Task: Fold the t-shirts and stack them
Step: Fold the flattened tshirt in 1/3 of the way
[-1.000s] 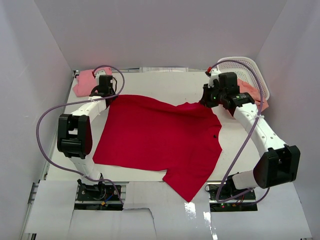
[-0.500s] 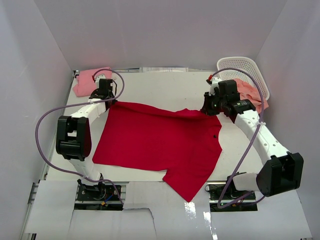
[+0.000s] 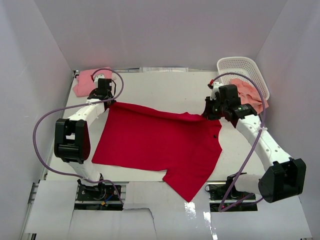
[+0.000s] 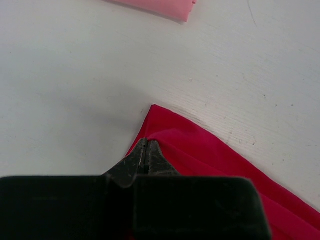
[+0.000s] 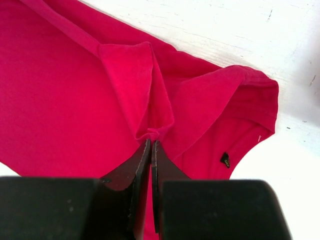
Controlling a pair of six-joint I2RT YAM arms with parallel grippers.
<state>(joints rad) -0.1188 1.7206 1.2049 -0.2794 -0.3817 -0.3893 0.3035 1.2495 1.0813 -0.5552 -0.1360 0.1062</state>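
The bright red t-shirt (image 3: 155, 142) lies spread on the white table, one sleeve hanging toward the near edge. My left gripper (image 3: 108, 101) is shut on its far left corner (image 4: 155, 122). My right gripper (image 3: 206, 114) is shut on a pinched fold of red cloth (image 5: 150, 132) at the far right edge, near the neck. The light pink t-shirt (image 3: 85, 81) lies folded at the far left corner; its edge (image 4: 160, 6) shows in the left wrist view. The salmon-peach t-shirt (image 3: 250, 92) lies in the basket at the far right.
A white lattice basket (image 3: 241, 67) stands tilted at the far right corner beside the right arm. White walls close in the table on three sides. Purple cables loop off both arms.
Both grippers have drawn the red shirt's far edge slightly toward the near side. The right arm has swung nearer and slightly right.
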